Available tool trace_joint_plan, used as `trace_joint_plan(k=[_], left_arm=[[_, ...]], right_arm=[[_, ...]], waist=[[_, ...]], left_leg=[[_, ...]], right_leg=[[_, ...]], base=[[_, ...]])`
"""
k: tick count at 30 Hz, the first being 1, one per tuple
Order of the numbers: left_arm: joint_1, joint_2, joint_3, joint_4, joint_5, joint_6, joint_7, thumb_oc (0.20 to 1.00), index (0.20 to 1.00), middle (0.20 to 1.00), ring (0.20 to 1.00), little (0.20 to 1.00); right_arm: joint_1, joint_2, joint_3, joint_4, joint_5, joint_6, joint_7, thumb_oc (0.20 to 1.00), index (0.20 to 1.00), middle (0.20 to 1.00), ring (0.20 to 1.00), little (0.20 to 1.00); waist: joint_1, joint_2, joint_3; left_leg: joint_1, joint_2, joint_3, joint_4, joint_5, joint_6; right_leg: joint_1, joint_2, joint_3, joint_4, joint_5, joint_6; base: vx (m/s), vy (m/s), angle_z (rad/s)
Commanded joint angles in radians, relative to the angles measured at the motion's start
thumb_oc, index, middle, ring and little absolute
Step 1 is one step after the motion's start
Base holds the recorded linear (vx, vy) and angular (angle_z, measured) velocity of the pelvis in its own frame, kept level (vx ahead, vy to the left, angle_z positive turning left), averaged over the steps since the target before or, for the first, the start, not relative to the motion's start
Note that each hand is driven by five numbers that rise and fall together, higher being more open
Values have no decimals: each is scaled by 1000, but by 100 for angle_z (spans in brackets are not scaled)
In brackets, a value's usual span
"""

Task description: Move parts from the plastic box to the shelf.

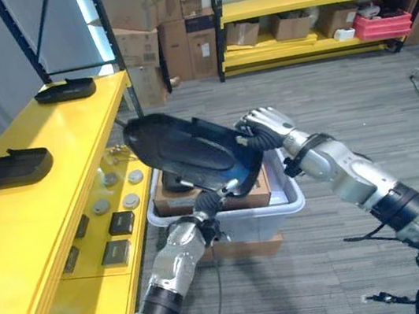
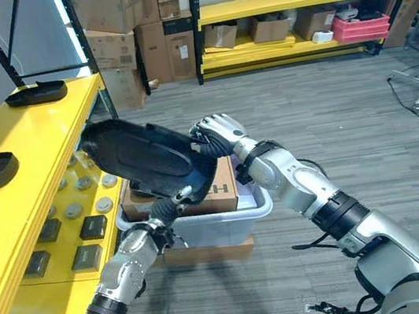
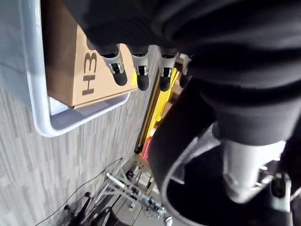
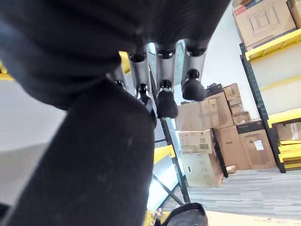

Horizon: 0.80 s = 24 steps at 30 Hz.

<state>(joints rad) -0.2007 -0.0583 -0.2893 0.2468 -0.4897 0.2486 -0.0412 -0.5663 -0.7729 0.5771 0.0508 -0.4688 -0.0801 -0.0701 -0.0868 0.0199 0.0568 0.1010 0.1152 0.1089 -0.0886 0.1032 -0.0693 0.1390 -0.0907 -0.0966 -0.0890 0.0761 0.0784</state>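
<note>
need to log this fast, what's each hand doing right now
Left hand: closing on the lower edge of the large black moulded plastic part.
Right hand: shut on the same part's far edge.

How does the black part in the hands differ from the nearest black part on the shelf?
The held part is up in the air over the plastic box, gripped by the right hand; the shelf part rests on the yellow shelf, untouched. The held part is tilted with its hollow side showing; the shelf part lies flat. Both are black moulded shells of similar shape.
</note>
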Motion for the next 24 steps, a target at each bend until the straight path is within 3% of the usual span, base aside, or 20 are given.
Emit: trace_joint_plan(k=[1, 12, 17, 22, 23, 24], left_arm=[[-154, -114, -8, -39, 43, -124, 44, 200, 200, 200, 200, 200], [-191, -152, 36, -17, 64, -158, 95, 200, 200, 200, 200, 200], [-216, -164, 77, -12, 55, -186, 129, 200, 200, 200, 200, 200], [-228, -82, 101, -20, 151, -202, 150, 200, 200, 200, 200, 200], [-229, -62, 111, -17, 173, -204, 160, 200, 200, 200, 200, 200], [-232, 11, 116, -23, 269, -206, 171, 200, 200, 200, 200, 200]], right_arm=[[-113, -2, 64, -69, 47, -68, 21, 200, 200, 200, 200, 200], [-67, 99, 116, -108, 104, -93, 58, 200, 200, 200, 200, 200], [48, 189, 126, -138, 195, -97, 101, 200, 200, 200, 200, 200], [106, 220, 110, -152, 250, -95, 115, 200, 200, 200, 200, 200], [113, 223, 100, -152, 261, -93, 115, 884, 884, 884, 884, 884], [143, 244, 63, -155, 299, -82, 112, 1000, 1000, 1000, 1000, 1000]], waist=[[34, 31, -17], [25, 24, -1], [14, 22, 9], [13, 21, 20], [14, 19, 21], [18, 15, 22]], left_leg=[[76, 59, -22, 1, -53, 4], [76, 62, -18, 1, -53, 6], [75, 65, -17, 1, -49, 7], [74, 65, -17, 1, -50, 7], [74, 65, -16, 1, -49, 7], [70, 64, -17, 1, -51, 8]], right_leg=[[-23, -21, -15, 26, 29, -26], [-26, -18, -11, 25, 26, -25], [-28, -16, -6, 28, 24, -24], [-31, -16, -4, 31, 23, -24], [-31, -17, -4, 30, 23, -24], [-35, -19, -5, 30, 23, -25]], base=[[0, 0, 0], [0, 0, 0], [1, 0, -1], [0, 0, 0], [0, 0, 0], [0, 0, 0]])
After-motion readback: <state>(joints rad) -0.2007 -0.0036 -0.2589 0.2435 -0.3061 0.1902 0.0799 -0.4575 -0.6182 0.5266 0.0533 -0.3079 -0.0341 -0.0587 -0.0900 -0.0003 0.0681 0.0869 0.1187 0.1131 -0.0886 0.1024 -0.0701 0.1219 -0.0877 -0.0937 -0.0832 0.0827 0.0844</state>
